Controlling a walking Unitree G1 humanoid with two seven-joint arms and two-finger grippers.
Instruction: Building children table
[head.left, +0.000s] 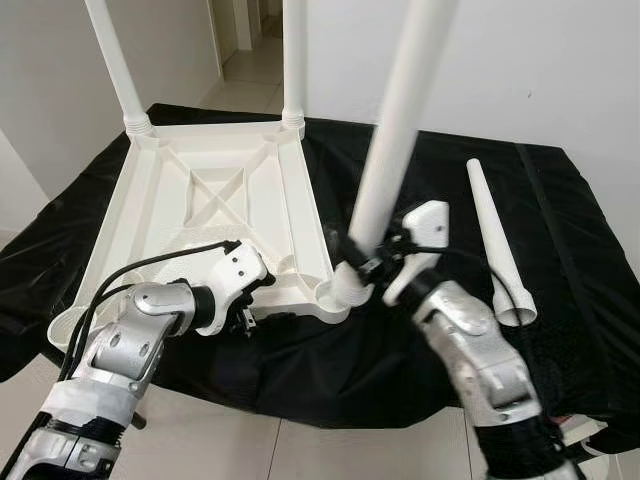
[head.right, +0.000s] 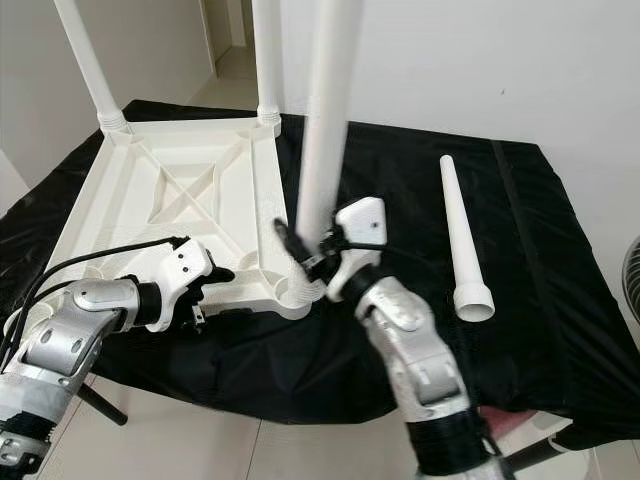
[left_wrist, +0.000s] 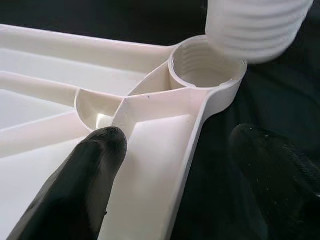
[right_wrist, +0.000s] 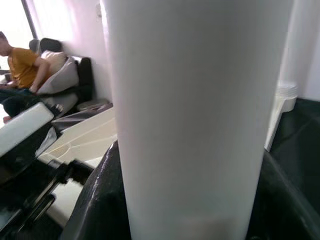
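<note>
The white table top (head.left: 215, 190) lies upside down on a black cloth (head.left: 560, 200). Two white legs (head.left: 115, 60) (head.left: 293, 60) stand screwed into its far corners. My right gripper (head.left: 375, 262) is shut on a third leg (head.left: 400, 110), held tilted. The ribbed end (left_wrist: 255, 25) of that leg hangs just above and beside the near-right corner socket (left_wrist: 207, 65). A fourth leg (head.left: 495, 240) lies loose on the cloth to the right. My left gripper (left_wrist: 185, 185) is open astride the table top's near rim, one finger (left_wrist: 75, 190) inside and the other above the cloth outside.
The cloth-covered table ends just before me, with tiled floor (head.left: 300, 450) below its front edge. White walls and a doorway (head.left: 245, 40) lie behind. A person (right_wrist: 20, 65) sits on a sofa far off.
</note>
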